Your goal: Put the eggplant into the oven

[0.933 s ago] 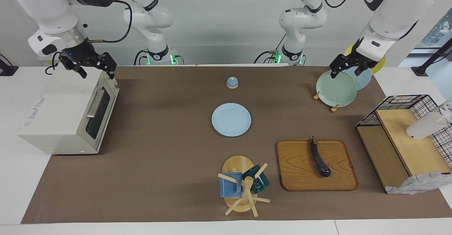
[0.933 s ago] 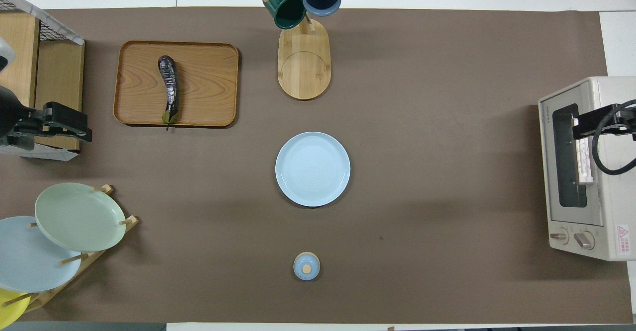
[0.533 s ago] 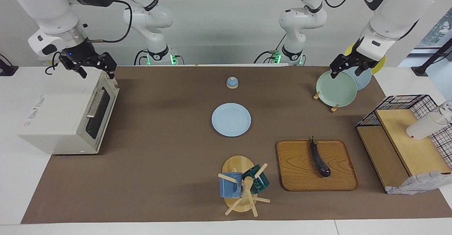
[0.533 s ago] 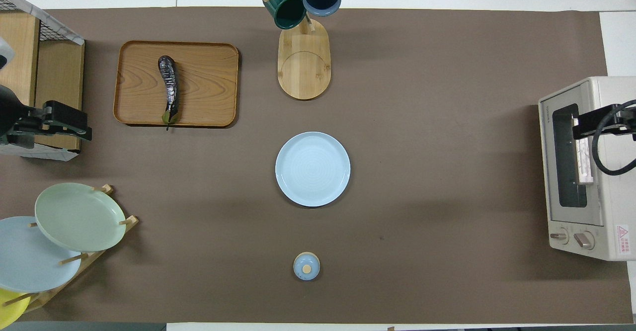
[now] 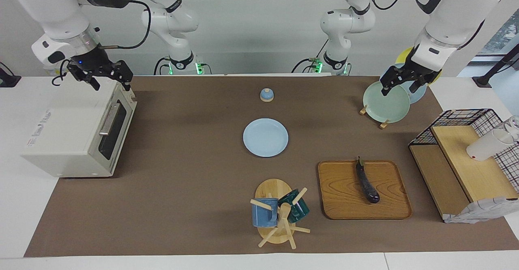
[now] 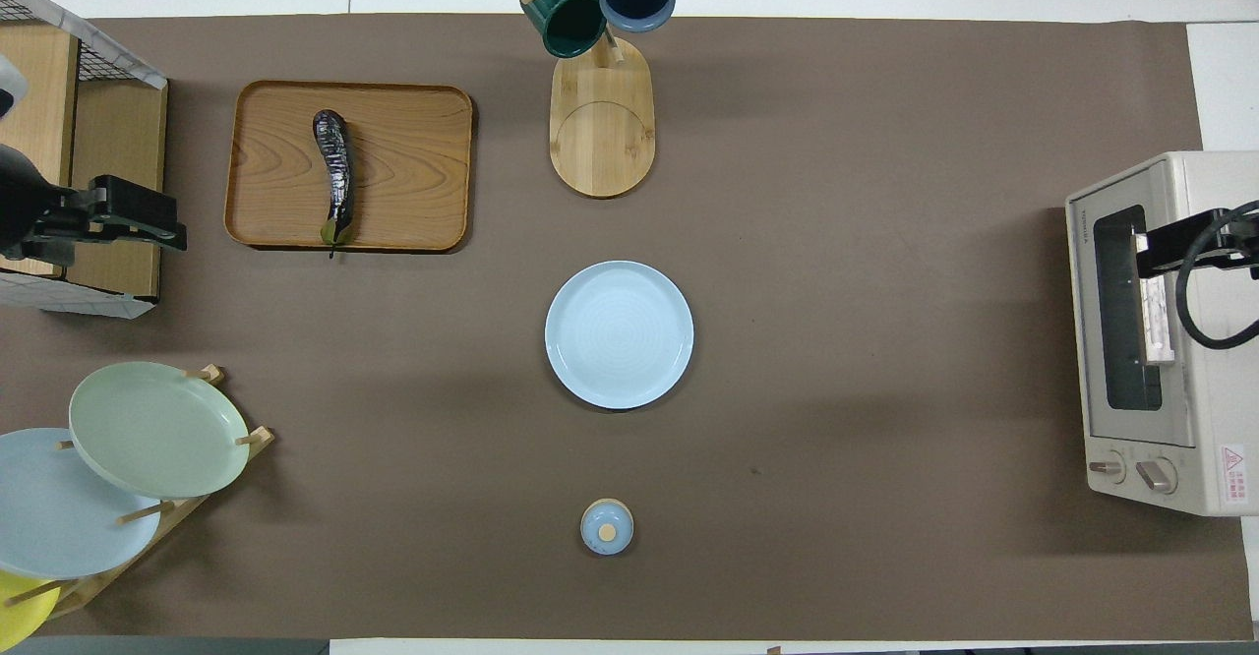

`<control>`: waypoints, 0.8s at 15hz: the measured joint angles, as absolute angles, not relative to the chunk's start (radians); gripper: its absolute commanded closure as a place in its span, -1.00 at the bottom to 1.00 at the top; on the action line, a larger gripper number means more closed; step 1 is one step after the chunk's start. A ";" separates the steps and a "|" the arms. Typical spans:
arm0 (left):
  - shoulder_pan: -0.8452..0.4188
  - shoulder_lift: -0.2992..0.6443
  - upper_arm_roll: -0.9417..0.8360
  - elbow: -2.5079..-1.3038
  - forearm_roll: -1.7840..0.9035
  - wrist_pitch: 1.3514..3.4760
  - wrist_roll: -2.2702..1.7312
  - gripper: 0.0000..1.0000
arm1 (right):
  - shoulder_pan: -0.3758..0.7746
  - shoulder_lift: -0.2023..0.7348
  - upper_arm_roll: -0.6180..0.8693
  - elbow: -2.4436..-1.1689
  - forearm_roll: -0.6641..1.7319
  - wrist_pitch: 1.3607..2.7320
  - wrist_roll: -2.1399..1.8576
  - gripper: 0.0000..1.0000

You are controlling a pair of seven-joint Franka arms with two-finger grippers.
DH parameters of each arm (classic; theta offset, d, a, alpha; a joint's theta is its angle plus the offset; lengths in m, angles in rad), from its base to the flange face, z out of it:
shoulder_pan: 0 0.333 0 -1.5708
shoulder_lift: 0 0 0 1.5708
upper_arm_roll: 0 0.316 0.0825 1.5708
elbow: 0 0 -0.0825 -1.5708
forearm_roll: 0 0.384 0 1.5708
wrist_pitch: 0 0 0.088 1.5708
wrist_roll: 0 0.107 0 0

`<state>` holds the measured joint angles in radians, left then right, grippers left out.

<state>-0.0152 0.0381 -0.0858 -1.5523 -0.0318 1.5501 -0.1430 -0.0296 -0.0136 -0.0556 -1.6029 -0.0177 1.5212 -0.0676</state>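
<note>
The eggplant (image 5: pixel 367 183) (image 6: pixel 334 173), long and dark purple, lies on a wooden tray (image 5: pixel 344 197) (image 6: pixel 413 163) toward the left arm's end of the table. The off-white oven (image 5: pixel 69 136) (image 6: pixel 1170 340) stands at the right arm's end with its dark glass door shut. My right gripper (image 5: pixel 112 84) (image 6: pixel 1170 250) hangs open over the oven's top front edge, above the door, holding nothing. My left gripper (image 5: pixel 399 88) (image 6: pixel 138 227) hangs open and empty between the plate rack and the wire shelf, well apart from the eggplant.
A rack of plates (image 5: pixel 385 103) (image 6: pixel 157 429) stands nearer the robots than the tray. A wire shelf with a white cup (image 5: pixel 486 144) sits at the left arm's end. A pale blue plate (image 5: pixel 265 137), a small lid (image 5: pixel 266 95) and a mug tree (image 5: pixel 279 213) occupy the middle.
My left gripper has drifted a little away from the plate rack toward the wire shelf. The right gripper has barely moved above the oven. The eggplant lies as before.
</note>
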 measured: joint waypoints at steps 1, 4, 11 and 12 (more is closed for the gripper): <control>-0.015 0.064 -0.086 -1.541 -0.032 1.555 -0.143 -1.00 | -0.030 -0.016 -0.056 -1.612 -0.018 1.524 -0.075 1.00; -0.015 0.204 -0.085 -1.435 -0.032 1.559 -0.143 -1.00 | -0.032 -0.042 -0.059 -1.698 -0.019 1.620 -0.074 1.00; -0.023 0.592 -0.093 -1.264 -0.032 1.806 -0.099 -1.00 | -0.072 -0.124 -0.065 -1.991 -0.091 1.858 0.093 1.00; -0.025 0.627 -0.094 -1.261 -0.032 1.852 -0.095 -1.00 | -0.078 -0.123 -0.065 -2.006 -0.093 1.866 0.096 1.00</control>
